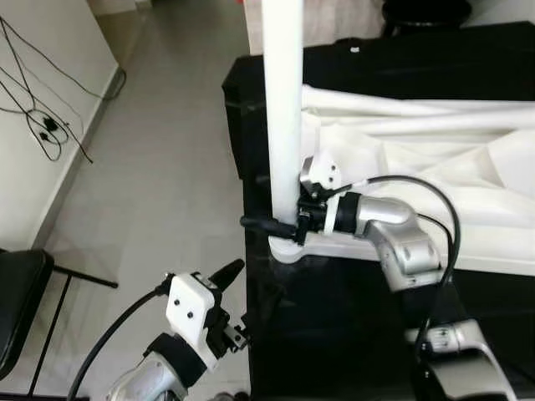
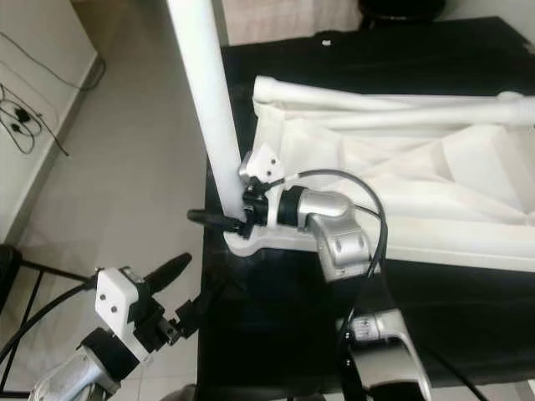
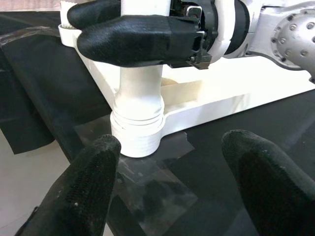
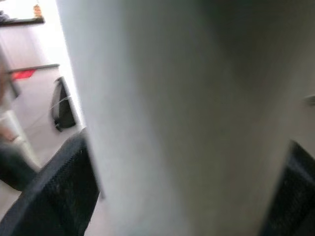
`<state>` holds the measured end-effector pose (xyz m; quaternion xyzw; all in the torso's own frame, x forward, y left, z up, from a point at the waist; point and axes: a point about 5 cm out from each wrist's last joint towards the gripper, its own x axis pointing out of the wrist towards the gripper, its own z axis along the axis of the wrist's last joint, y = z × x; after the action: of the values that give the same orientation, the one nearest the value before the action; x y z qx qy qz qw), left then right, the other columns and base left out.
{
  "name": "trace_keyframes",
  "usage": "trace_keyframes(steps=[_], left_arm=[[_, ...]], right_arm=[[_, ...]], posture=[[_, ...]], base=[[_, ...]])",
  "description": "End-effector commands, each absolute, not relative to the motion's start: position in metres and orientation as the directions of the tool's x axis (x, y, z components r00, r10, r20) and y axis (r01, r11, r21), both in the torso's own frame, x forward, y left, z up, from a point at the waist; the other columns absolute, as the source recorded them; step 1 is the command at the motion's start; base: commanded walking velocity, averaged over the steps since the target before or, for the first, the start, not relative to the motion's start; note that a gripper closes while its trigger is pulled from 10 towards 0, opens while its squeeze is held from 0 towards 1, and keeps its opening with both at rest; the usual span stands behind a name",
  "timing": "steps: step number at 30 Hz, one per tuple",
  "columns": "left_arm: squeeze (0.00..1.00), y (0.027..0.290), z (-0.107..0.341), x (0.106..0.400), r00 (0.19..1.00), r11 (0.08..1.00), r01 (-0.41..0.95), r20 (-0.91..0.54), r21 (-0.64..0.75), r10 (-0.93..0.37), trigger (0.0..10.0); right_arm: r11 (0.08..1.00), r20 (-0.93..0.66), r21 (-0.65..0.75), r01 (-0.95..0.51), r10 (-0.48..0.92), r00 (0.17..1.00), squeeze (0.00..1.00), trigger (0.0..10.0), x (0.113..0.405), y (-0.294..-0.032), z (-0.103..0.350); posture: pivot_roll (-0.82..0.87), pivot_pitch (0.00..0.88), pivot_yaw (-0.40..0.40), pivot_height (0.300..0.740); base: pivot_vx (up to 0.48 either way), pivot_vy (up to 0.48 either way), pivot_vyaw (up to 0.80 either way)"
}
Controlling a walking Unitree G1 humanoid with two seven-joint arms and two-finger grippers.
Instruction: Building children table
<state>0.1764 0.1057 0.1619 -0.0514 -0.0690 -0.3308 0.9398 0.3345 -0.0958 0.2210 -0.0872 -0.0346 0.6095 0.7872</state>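
Observation:
A white children's table top [image 1: 435,167] lies upside down on a black-covered surface [image 1: 334,317]. A white round leg [image 1: 282,117] stands upright in the corner socket [image 3: 138,132] at the near left corner. My right gripper [image 1: 272,224] is shut on the leg just above the socket, its black fingers [image 3: 128,37] on either side of the tube. The leg [image 4: 187,118] sits close up between the right fingers in the right wrist view. My left gripper [image 1: 230,292] hovers open below and to the left, off the surface's edge, its fingertips [image 3: 93,162] pointing at the socket.
Grey tiled floor [image 1: 159,167] lies to the left, with cables [image 1: 42,125] along the white wall. A dark chair [image 1: 17,292] stands at the lower left. The black surface's left edge runs just beside the leg.

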Motion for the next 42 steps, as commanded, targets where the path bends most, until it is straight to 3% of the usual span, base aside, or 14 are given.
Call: trace_keyframes(steps=[1,2,3,4,5,14,21,22,23,25,38,39,41,42], left_arm=[[0.0,0.105,0.161,0.173,0.772,0.775,0.629,0.155,-0.055,-0.616,10.0],[0.0,0.105,0.161,0.173,0.772,0.775,0.629,0.155,-0.055,-0.616,10.0],[0.0,0.105,0.162,0.172,0.772,0.775,0.629,0.155,-0.056,-0.616,10.0],[0.0,0.105,0.162,0.172,0.772,0.775,0.629,0.155,-0.056,-0.616,10.0],[0.0,0.105,0.162,0.172,0.773,0.775,0.629,0.154,-0.056,-0.616,10.0],[0.0,0.105,0.161,0.171,0.773,0.775,0.629,0.153,-0.059,-0.616,10.0],[0.0,0.104,0.16,0.171,0.772,0.773,0.631,0.152,-0.062,-0.617,10.0],[0.0,0.105,0.159,0.171,0.772,0.774,0.63,0.152,-0.061,-0.617,10.0],[0.0,0.105,0.159,0.17,0.773,0.774,0.63,0.153,-0.061,-0.616,10.0],[0.0,0.106,0.16,0.171,0.773,0.776,0.629,0.154,-0.056,-0.615,10.0],[0.0,0.107,0.158,0.178,0.78,0.785,0.617,0.16,-0.045,-0.604,10.0],[0.0,0.107,0.158,0.178,0.781,0.786,0.617,0.161,-0.046,-0.604,10.0],[0.0,0.107,0.158,0.179,0.781,0.786,0.617,0.162,-0.046,-0.604,10.0],[0.0,0.107,0.158,0.179,0.78,0.785,0.618,0.162,-0.047,-0.605,10.0]], right_arm=[[0.136,-0.069,-0.16,-0.978,0.986,0.149,0.0,10.0,0.335,-0.088,0.22],[0.136,-0.069,-0.16,-0.978,0.986,0.149,0.0,10.0,0.335,-0.088,0.22],[0.112,-0.066,-0.153,-0.982,0.99,0.124,0.0,7.2,0.337,-0.088,0.222],[0.112,-0.066,-0.153,-0.982,0.99,0.124,0.0,7.2,0.337,-0.088,0.222],[0.101,-0.062,-0.149,-0.984,0.992,0.111,0.0,0.0,0.337,-0.088,0.223],[0.065,-0.044,-0.143,-0.988,0.996,0.072,0.0,0.0,0.342,-0.09,0.223],[0.28,-0.011,-0.179,-0.943,0.958,0.287,0.0,0.0,0.335,-0.104,0.215],[0.516,-0.002,-0.171,-0.839,0.852,0.524,0.0,0.0,0.327,-0.101,0.2],[0.677,0.007,-0.167,-0.716,0.727,0.686,0.0,0.0,0.321,-0.102,0.191],[0.899,-0.027,-0.142,-0.415,0.416,0.909,0.0,0.0,0.291,-0.112,0.169],[0.882,-0.016,-0.156,-0.445,0.448,0.894,0.0,0.0,0.296,-0.09,0.168],[0.88,-0.023,-0.149,-0.45,0.452,0.892,0.0,2.4,0.293,-0.086,0.169],[0.88,-0.029,-0.145,-0.452,0.453,0.891,0.0,2.4,0.291,-0.083,0.17],[0.863,-0.034,-0.136,-0.486,0.486,0.873,0.0,10.0,0.29,-0.079,0.172]], posture=[[0.01,0.204,0.064,0.74],[0.01,0.204,0.064,0.74],[0.01,0.205,0.064,0.74],[0.01,0.205,0.064,0.74],[0.01,0.205,0.064,0.74],[0.01,0.208,0.065,0.74],[0.0,0.202,0.047,0.74],[-0.01,0.196,0.032,0.74],[-0.01,0.196,0.032,0.74],[0.0,0.199,0.039,0.74],[-0.01,0.167,0.037,0.74],[-0.02,0.164,0.038,0.74],[-0.02,0.164,0.038,0.74],[-0.02,0.164,0.038,0.74]], base=[[0.0,0.0,0.0],[0.0,0.0,0.0],[0.0,0.0,0.0],[0.0,0.0,0.0],[0.0,0.0,0.0],[0.0,0.0,0.0],[0.0,0.0,0.0],[0.0,0.0,0.0],[0.0,0.0,0.0],[0.0,0.0,0.0],[0.0,0.0,0.0],[0.0,0.0,0.0],[0.0,0.0,0.0],[0.0,0.0,0.0]])
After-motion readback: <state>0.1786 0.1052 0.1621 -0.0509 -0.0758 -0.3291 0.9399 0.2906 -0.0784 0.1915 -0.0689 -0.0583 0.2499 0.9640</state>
